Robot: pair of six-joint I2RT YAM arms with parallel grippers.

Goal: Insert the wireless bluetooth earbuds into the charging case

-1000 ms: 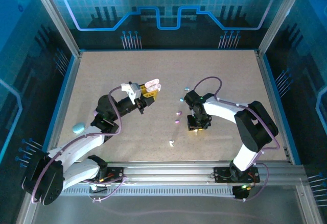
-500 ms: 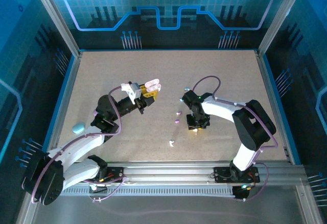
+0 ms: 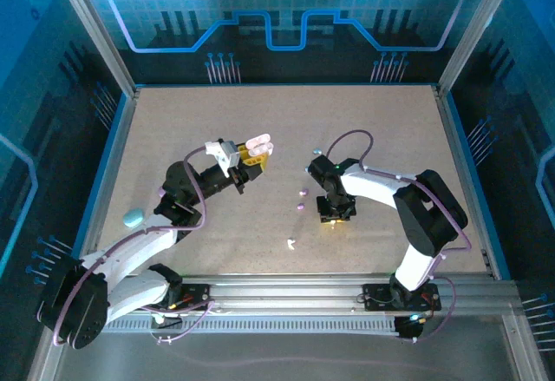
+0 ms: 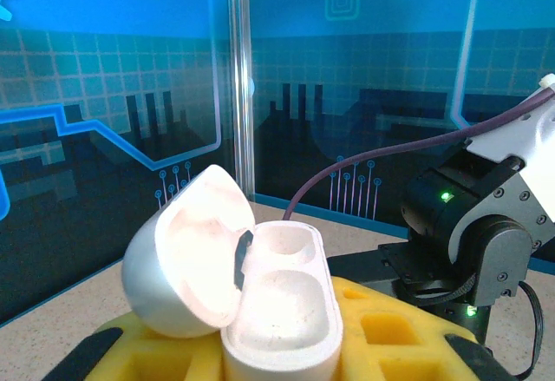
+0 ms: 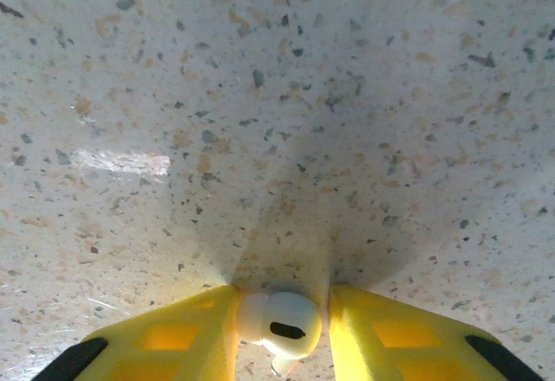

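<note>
- White glossy earbud [image 5: 279,322], rounded with a dark oval slot, is between the right yellow fingers [image 5: 178,333], down at the speckled table [image 5: 260,95], right of centre.
- Smooth white charging case [image 4: 282,312], lid open, is gripped by the left fingers [image 4: 395,329], further left.

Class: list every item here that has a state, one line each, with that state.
White charging case: lid open, wells empty.
Left gripper: shut on white charging case.
Right gripper: part open around white earbud.
Teal case: looks closed, on table.
Second white earbud: loose on table.
Purple earbuds: loose on table.
Teal earbuds: loose.
</note>
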